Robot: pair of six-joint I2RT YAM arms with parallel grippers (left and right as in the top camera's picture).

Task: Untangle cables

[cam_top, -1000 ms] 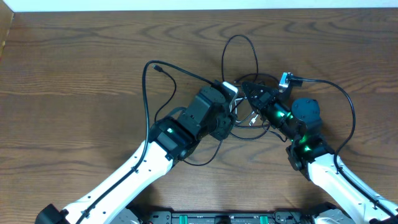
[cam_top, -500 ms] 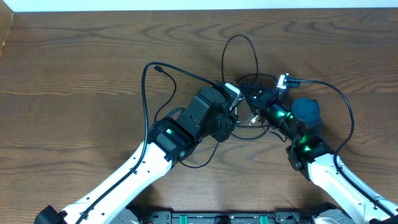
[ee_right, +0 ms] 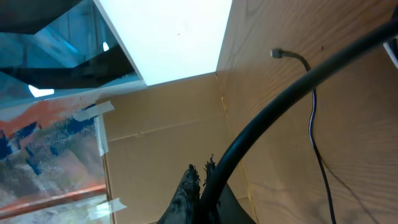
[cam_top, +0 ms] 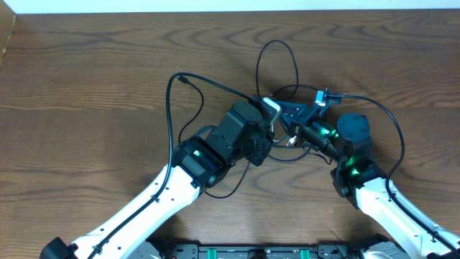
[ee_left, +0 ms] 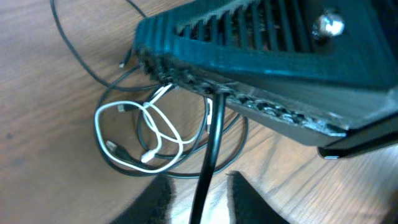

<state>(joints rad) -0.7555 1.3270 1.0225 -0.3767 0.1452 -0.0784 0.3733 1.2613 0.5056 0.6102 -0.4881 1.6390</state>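
The black cable (cam_top: 277,43) loops across the middle of the table, and one end carries a silver plug (cam_top: 321,96). The white cable (cam_top: 290,138) lies coiled under both grippers, inside a black loop (ee_left: 118,163); its coil (ee_left: 149,124) is plain in the left wrist view. My left gripper (cam_top: 273,124) (ee_left: 199,182) hovers over the tangle. Its fingers (ee_left: 160,198) stand slightly apart, with a black strand (ee_left: 211,143) running between them. My right gripper (cam_top: 286,110) (ee_right: 202,173) is shut on the black cable (ee_right: 280,99), lifted just above the left one.
The table's far edge (cam_top: 230,10) meets a white wall. A cardboard panel (ee_right: 155,130) stands at the table's left edge. Another thin cable end with a small plug (ee_right: 277,54) lies on the wood. The left arm (cam_top: 144,208) and right arm (cam_top: 388,208) reach in from the front corners.
The left fingers have drawn closer around the black strand. The right gripper has shifted slightly left.
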